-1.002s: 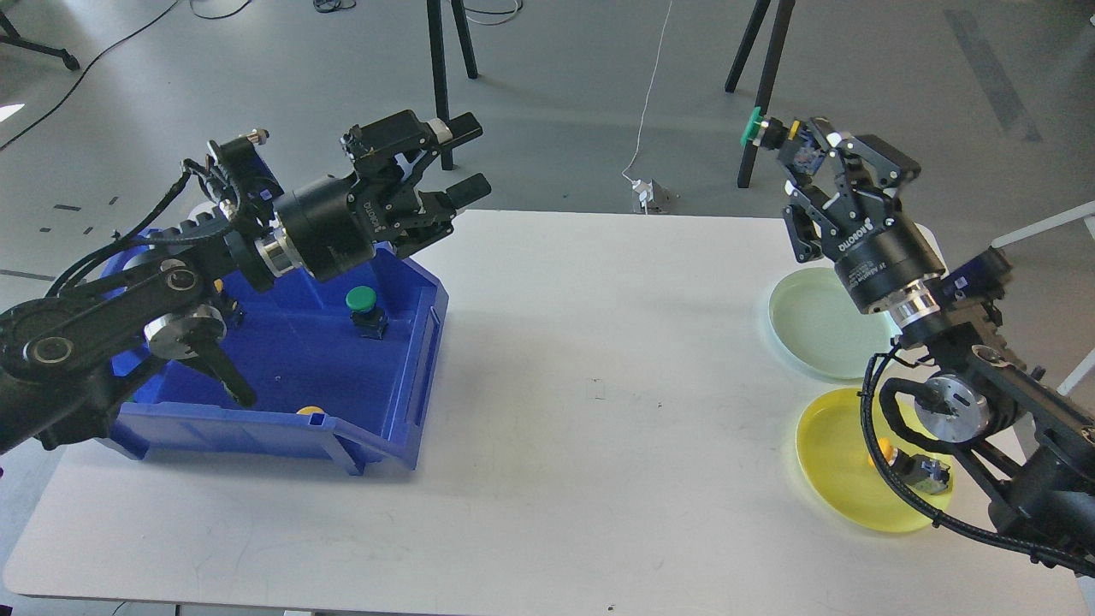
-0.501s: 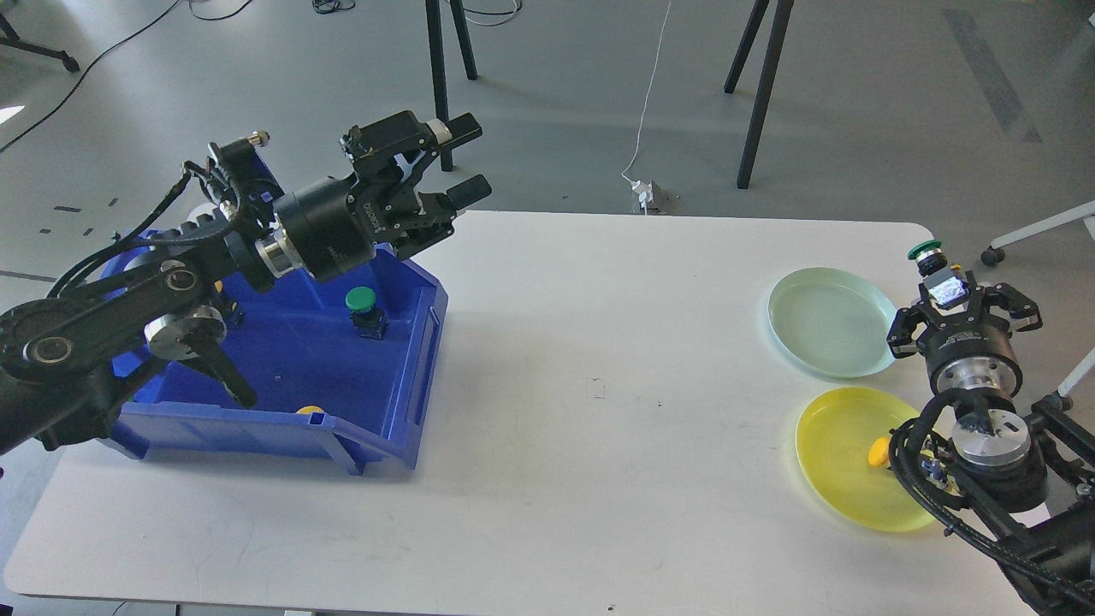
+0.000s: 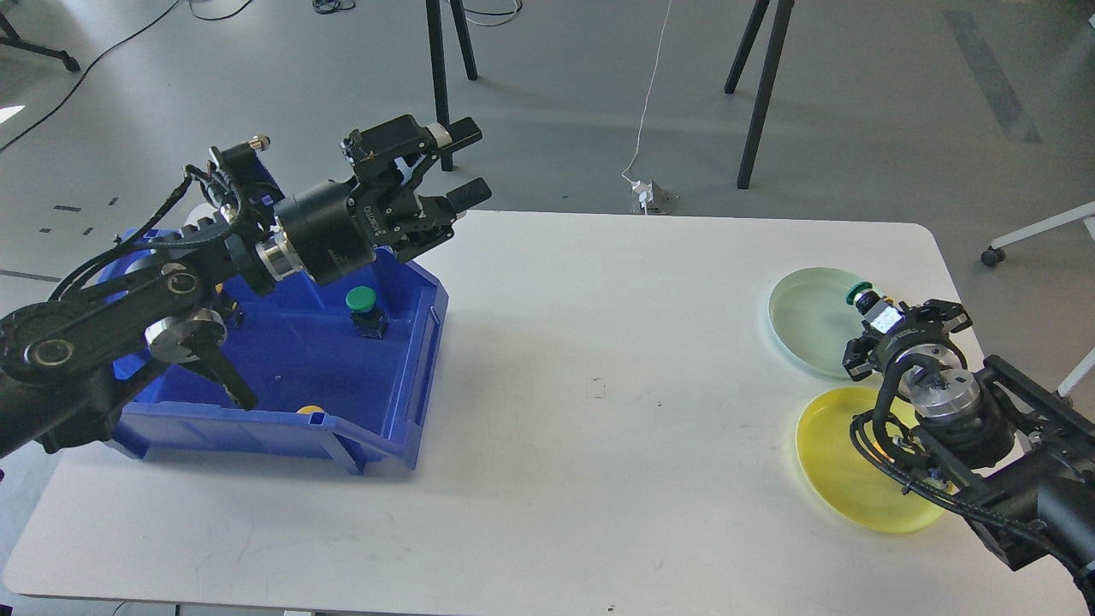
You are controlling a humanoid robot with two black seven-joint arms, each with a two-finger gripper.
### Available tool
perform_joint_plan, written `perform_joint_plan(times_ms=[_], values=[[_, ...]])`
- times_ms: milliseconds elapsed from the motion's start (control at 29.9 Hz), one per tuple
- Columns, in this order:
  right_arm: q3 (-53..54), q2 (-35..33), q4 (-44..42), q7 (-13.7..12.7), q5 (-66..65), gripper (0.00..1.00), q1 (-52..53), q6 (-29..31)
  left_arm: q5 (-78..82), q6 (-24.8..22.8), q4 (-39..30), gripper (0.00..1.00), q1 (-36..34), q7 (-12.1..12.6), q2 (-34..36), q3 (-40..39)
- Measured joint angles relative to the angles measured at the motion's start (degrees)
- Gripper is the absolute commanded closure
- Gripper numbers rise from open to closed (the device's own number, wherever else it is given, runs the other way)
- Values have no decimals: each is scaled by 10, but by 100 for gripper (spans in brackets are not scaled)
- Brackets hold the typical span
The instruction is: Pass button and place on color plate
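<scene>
Sitting at the left of the white table (image 3: 599,342), the blue bin (image 3: 402,376) holds a green button (image 3: 362,301) standing upright near its far right corner, and a yellow piece (image 3: 309,410) shows just behind the near wall. Above the bin's far edge hangs the left gripper (image 3: 458,162), its two fingers spread apart with nothing between them.

At the right of the table lie two plates, just beside each other. The pale green plate (image 3: 808,316), the farther one, has a bare floor. The right gripper (image 3: 881,318) is low over that plate's right edge, closed on a second button (image 3: 860,297) with a green cap; the cap points left over the plate, and whether it touches the plate cannot be told. The yellow plate (image 3: 834,453) lies nearer, its right part hidden behind the right arm, so what it holds cannot be seen.
</scene>
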Motion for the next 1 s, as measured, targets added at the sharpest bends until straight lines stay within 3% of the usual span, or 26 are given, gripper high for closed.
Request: perform_joint_plan(times_ms=[200,334,568,702,802,1002], values=[[-6,10,-4,-20,-2,38,11,4,0,0,0,20,0,0,0,0],[-4,13,-3,-20,-2,8,14,4,0,0,0,20,0,0,0,0],[0,0,27,-21,-3,4,13,18,-1,0,0,18,1,0,0,0],[-11,-57,89,-26,-30,4,11,76,-2,0,0,17,1,0,3,0],[-33,-99,134,-34,-102,4,10,182,-2,0,6,16,0,0,11,0],[-40,-155,144,-29,-188,4,10,451,-16,0,56,14,1,0,43,-17]])
